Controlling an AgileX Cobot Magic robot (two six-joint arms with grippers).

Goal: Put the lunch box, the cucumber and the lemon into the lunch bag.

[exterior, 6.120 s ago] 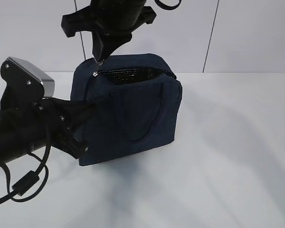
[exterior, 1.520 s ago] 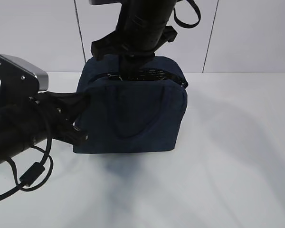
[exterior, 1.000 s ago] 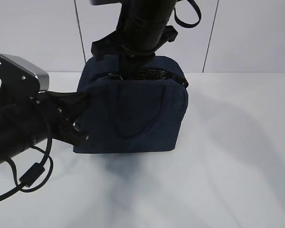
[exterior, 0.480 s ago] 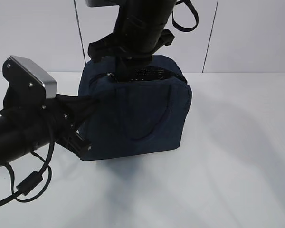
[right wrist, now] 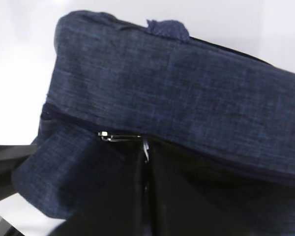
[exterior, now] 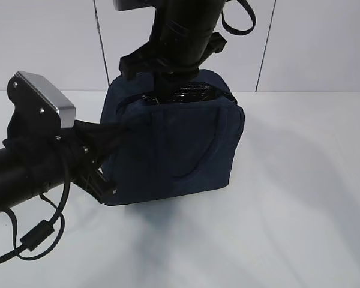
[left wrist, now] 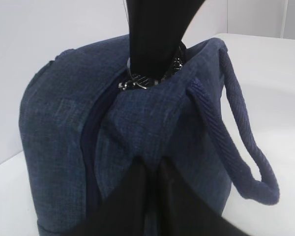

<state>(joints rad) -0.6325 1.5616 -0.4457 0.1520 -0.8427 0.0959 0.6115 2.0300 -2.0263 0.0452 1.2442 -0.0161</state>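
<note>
The boxy dark navy fabric lunch bag (exterior: 174, 147) stands mid-table (exterior: 288, 228). The left gripper (left wrist: 150, 189) is clenched on the bag's left-end fabric; the right gripper (right wrist: 146, 167) is pinched on the metal ring zipper pull (left wrist: 136, 82) at the top left. A hard pull could tip the bag or slip the pull free.

Bright, even light; soft shadows on the white table (exterior: 288, 228); wrist views slightly blurred.
</note>
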